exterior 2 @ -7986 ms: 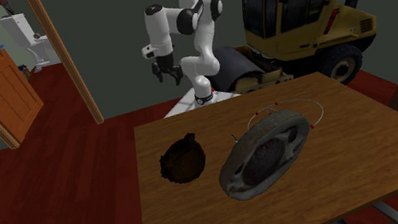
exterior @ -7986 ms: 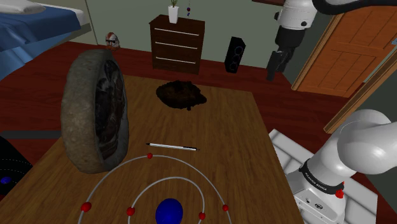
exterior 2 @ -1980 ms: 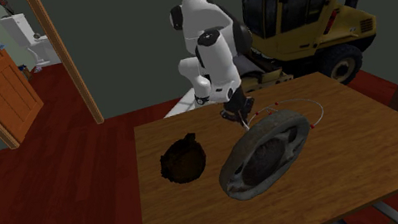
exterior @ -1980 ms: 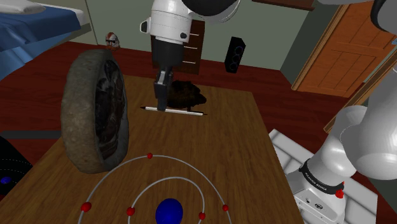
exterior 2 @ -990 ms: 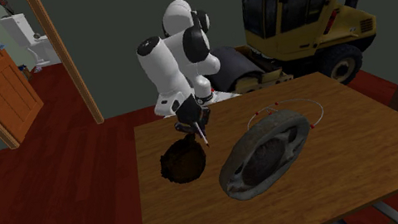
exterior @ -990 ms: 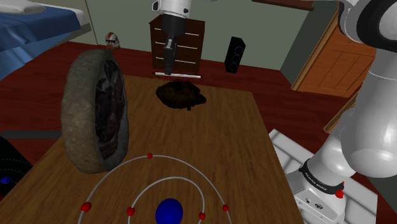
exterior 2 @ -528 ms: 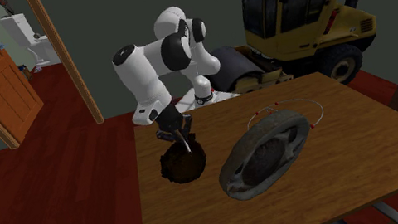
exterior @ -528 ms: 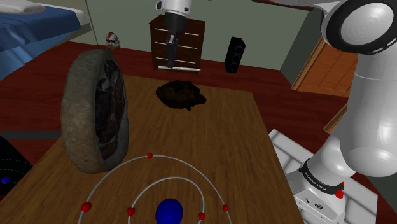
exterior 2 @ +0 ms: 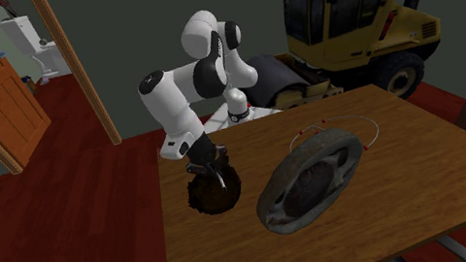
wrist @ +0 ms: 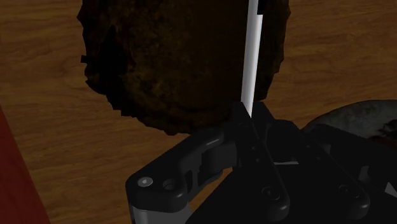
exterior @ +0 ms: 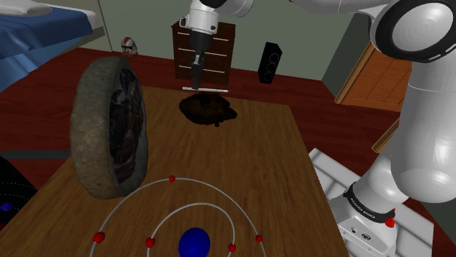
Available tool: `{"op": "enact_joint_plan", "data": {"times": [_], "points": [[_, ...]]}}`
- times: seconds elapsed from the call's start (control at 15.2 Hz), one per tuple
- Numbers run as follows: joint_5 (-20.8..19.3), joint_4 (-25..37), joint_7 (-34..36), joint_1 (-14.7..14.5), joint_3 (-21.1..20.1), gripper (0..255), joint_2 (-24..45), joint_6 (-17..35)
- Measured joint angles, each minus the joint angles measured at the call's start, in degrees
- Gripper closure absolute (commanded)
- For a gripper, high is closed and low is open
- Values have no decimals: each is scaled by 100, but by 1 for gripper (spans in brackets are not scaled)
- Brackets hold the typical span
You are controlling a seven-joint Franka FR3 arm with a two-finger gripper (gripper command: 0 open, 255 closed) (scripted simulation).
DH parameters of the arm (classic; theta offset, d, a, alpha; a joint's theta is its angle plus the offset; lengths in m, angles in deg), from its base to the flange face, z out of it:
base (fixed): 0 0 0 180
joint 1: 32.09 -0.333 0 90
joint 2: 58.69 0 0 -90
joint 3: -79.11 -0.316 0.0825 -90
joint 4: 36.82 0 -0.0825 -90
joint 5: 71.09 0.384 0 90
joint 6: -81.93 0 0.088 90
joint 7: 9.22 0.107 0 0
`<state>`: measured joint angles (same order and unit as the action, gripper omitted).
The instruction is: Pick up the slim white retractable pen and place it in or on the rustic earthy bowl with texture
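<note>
**A:** Where is the pen?

**B:** In the claw (exterior: 197,82). Its black fingers are clenched on the thin white pen (exterior: 205,89), which lies level just over the dark, rough bowl (exterior: 210,109). I cannot tell whether it touches the rim.

**A:** And looking along the hand?

**B:** The pen runs out from between the fingers, straight across the bowl's dark hollow, with brown wood grain around it.

**A:** What else is on the counter (exterior: 259,168)?

**B:** The bowl sits near the far end in the shoulder view. A big grey disc (exterior: 109,128) stands on edge toward that view's left, well apart from the bowl. Nearer the camera, wire rings (exterior: 175,191) strung with red beads circle a blue ball (exterior: 194,242).

**A:** And the room?

**B:** The floor (exterior: 44,109) is dark red planks and the walls are grey-green. Behind the counter there is a brown dresser (exterior: 212,51) with a potted plant (exterior: 199,14) on top and a black speaker (exterior: 269,63) beside it. A blue bed (exterior: 36,29) is at the shoulder view's upper left and an orange door (exterior: 394,62) at its upper right. In the second exterior view a yellow road roller (exterior 2: 349,16) stands behind the arm, and a white toilet (exterior 2: 33,42) shows past another orange door.
</note>
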<state>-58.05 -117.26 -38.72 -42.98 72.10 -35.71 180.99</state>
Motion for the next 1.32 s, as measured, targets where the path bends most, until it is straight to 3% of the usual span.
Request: {"op": "enact_joint_plan", "data": {"times": [0.4,0.79,0.86,1.32], "points": [[14,-358,-99,0,6,255,53,400],[17,-422,-115,-2,5,255,56,467],[17,-422,-115,-2,5,0,56,467],[12,-327,-120,16,13,0,68,381]]}}
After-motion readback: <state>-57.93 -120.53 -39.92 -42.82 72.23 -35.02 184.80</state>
